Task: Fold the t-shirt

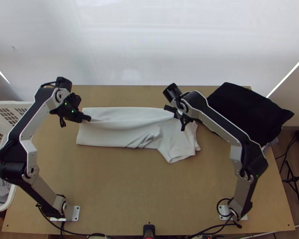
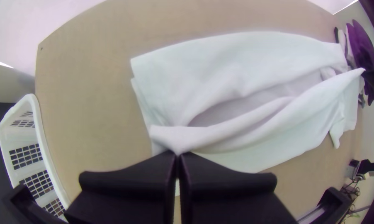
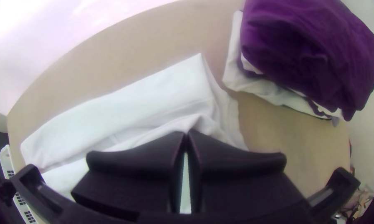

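The white t-shirt (image 1: 109,135) lies lengthwise across the upper middle of the table, folded over along its length, its sleeve part (image 1: 177,147) spread at the right. At its left end my left gripper (image 1: 90,118) is shut on a pinch of the cloth; in the left wrist view, raised folds run from the left gripper (image 2: 178,154) along the t-shirt (image 2: 236,62). My right gripper (image 1: 177,113) is over the right part of the shirt. In the right wrist view the right gripper (image 3: 187,133) is shut on a raised fold of the t-shirt (image 3: 145,95).
A dark pile of cloth (image 1: 249,111), purple in the right wrist view, sits on white fabric (image 3: 261,89) at the table's right. At the left edge stands a white basket (image 1: 10,199) with cloth inside. Bare table (image 1: 149,187) lies between the arms' bases.
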`<state>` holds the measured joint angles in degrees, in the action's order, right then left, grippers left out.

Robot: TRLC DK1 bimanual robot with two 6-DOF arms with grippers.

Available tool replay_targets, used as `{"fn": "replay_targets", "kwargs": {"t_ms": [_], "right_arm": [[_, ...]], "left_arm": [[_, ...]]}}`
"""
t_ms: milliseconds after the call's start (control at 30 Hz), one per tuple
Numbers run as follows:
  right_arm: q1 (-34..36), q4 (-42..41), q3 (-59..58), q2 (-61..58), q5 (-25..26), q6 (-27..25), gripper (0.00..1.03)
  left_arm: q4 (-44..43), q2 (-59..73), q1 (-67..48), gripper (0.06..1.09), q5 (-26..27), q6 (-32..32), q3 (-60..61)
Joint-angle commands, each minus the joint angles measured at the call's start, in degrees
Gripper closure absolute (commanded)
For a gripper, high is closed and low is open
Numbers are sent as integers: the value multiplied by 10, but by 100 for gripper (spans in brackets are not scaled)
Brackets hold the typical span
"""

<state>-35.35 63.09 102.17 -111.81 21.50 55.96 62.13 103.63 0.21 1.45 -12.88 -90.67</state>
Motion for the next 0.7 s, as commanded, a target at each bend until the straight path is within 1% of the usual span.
{"fn": "replay_targets", "kwargs": {"t_ms": [0,167,467,667], "right_arm": [[23,4,80,-70,5,-24,100],[31,11,114,-106,5,-26,100],[42,12,149,-144,6,-25,100],[46,12,153,-155,7,-25,100]], "left_arm": [[42,49,-6,105,0,13,-98],[55,71,-14,105,0,21,-135],[57,96,-27,105,0,42,-154],[61,124,-28,105,-1,56,-159]]}}
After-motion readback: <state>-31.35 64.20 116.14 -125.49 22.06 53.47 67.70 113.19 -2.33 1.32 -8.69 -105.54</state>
